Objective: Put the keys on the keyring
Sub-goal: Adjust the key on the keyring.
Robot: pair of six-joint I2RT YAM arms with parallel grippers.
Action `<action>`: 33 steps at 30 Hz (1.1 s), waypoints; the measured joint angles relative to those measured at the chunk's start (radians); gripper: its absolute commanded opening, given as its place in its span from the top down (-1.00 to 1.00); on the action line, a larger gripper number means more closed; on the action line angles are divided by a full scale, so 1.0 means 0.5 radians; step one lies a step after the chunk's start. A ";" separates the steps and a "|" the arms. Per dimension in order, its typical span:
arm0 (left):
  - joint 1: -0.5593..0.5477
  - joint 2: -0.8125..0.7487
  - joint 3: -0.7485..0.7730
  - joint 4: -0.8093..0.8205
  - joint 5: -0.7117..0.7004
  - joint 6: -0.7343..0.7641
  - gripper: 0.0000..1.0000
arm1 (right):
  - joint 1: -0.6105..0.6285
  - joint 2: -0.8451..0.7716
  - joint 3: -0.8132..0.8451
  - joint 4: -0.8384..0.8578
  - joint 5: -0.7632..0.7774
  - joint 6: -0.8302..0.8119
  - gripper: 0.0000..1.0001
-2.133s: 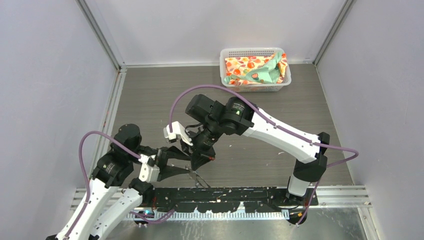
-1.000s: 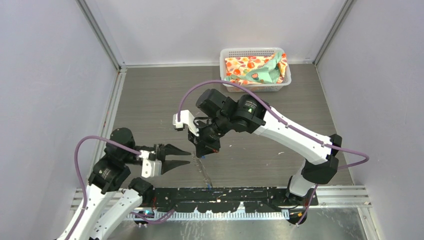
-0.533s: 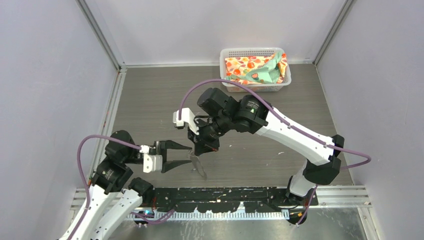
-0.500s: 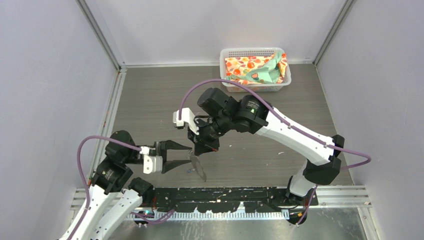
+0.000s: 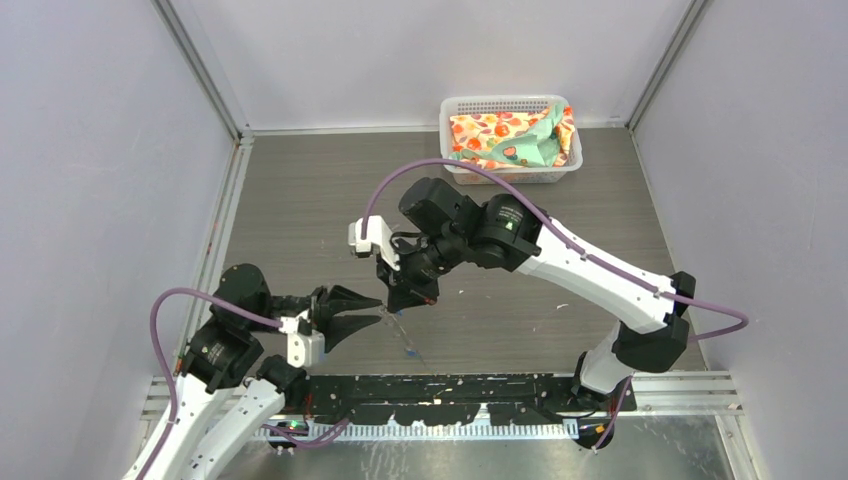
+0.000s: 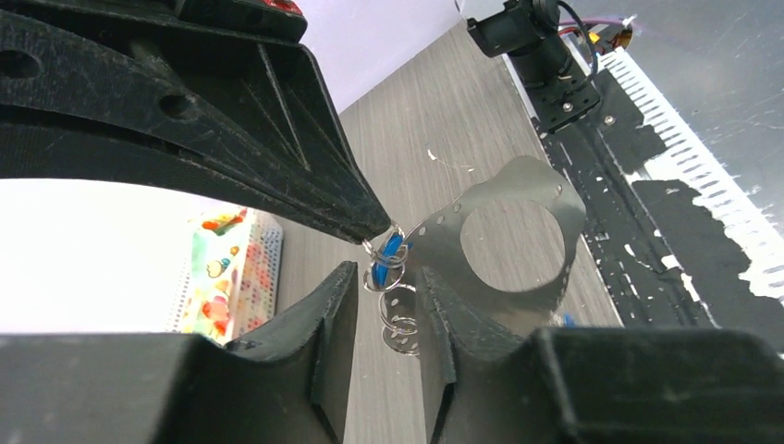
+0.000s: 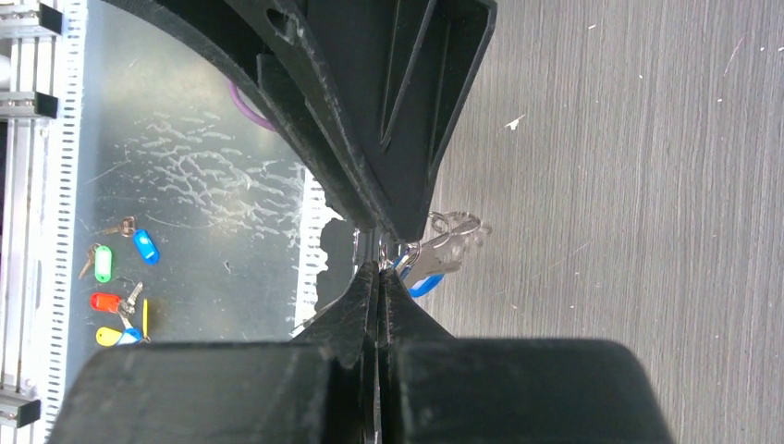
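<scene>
Blue key (image 6: 387,252), grey wood-grain table (image 5: 300,200)

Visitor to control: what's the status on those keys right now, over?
Right pincer shut on keyring, blue key dangling there. Left pincer open around it. Nothing blocking.

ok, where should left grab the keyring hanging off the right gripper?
Probably the keyring by its flat rim beside the big hole. It's thin sheet hanging from the shut right gripper, so bring the left gripper in over the free end, a pad on each face, clear of the blue key.
</scene>
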 measured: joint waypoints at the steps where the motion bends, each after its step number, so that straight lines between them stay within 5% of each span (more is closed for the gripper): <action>1: 0.000 0.000 0.000 -0.002 -0.006 0.018 0.47 | 0.000 -0.028 -0.040 0.027 -0.005 0.008 0.98; 20: 0.000 0.017 0.001 -0.045 0.034 0.129 0.78 | 0.000 -0.319 -0.472 0.495 0.094 0.207 0.98; 28: 0.000 0.007 0.001 -0.040 0.034 0.127 0.77 | 0.005 -0.493 -0.703 0.795 0.243 0.285 0.98; 33: 0.000 -0.002 0.002 -0.043 0.032 0.101 0.58 | 0.005 -0.589 -0.852 1.014 0.330 0.336 0.98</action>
